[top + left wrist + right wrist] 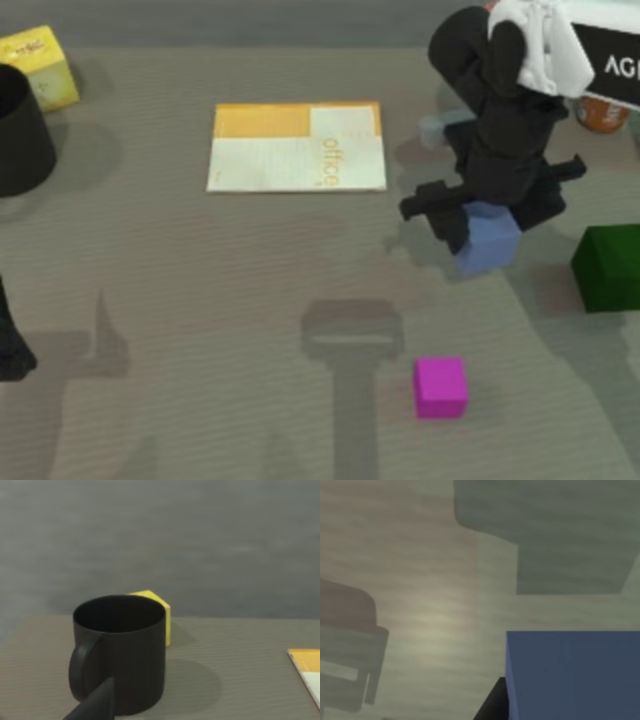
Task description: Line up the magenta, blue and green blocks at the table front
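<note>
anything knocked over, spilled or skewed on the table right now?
Nothing stands out. The black mug stands upright beside the pale yellow printed box, the orange-and-cream book lies flat, and the small magenta cube and dark green cube sit flat. The right hand is down over the periwinkle-blue cube.

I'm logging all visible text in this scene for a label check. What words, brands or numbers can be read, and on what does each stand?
"office" – orange letters running sideways on the book.
"AG" – white letters, cut off by the picture's edge, on the right arm's black panel.
Yellow box: print too blurred to read.
Blocks, mug: no text.
</note>
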